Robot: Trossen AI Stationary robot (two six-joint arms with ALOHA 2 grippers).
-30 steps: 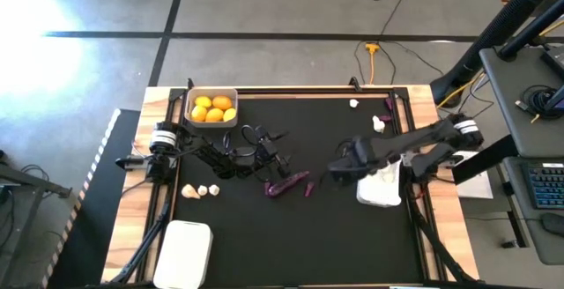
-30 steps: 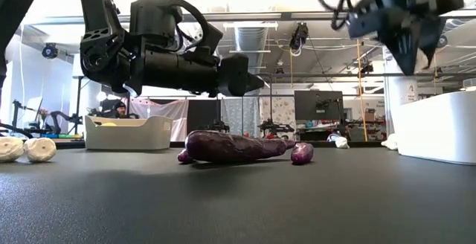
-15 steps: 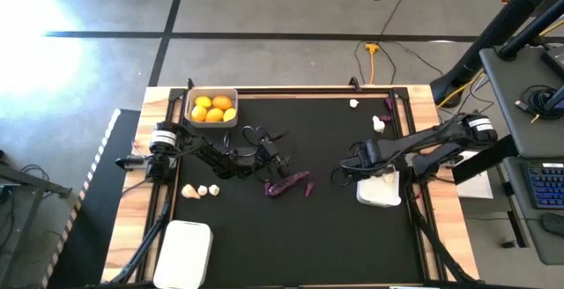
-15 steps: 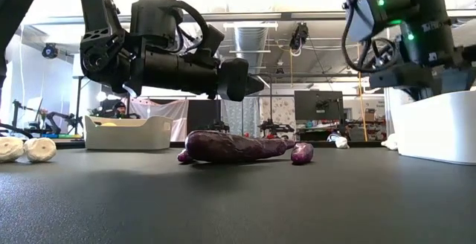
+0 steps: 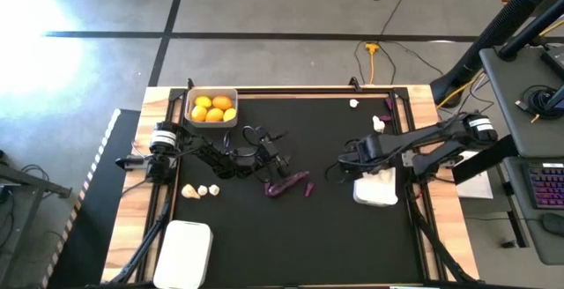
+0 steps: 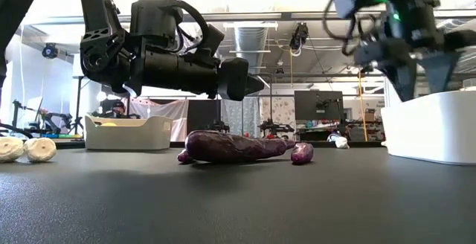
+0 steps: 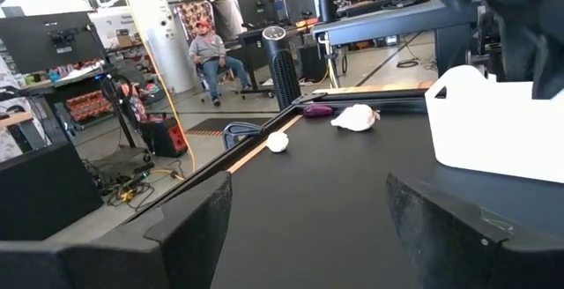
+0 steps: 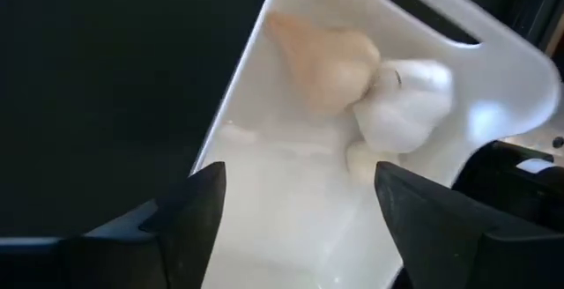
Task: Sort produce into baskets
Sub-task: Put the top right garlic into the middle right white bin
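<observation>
- since half a second ago the right arm has pulled its wrist in a little and the white basket under it has slid slightly toward table centre; the left arm and the loose produce have not shifted.
- black matte table (image 5: 335, 236) framed in pale wood — it carries everything.
- right gripper (image 5: 342, 168) hangs over the near edge of the smooth white plastic basket with rounded corners (image 5: 376, 189), fingers spread with nothing between them; judged to have just let go of a bulb.
- left gripper (image 5: 277, 159) hovers near table centre, just above the eggplants, fingers spread wide and empty — apparently waiting.
- second white basket (image 5: 183, 242) sits at the front left; a grey tray (image 5: 212, 109) at the back left holds glossy orange citrus.
- long dark purple eggplant (image 6: 234, 146) lies on the mat, a tiny one (image 6: 302, 152) just beside it.
- papery white garlic bulbs (image 8: 370, 86) rest together inside the right basket; three more (image 5: 201, 190) lie front left, others (image 5: 353, 104) at the back right.
</observation>
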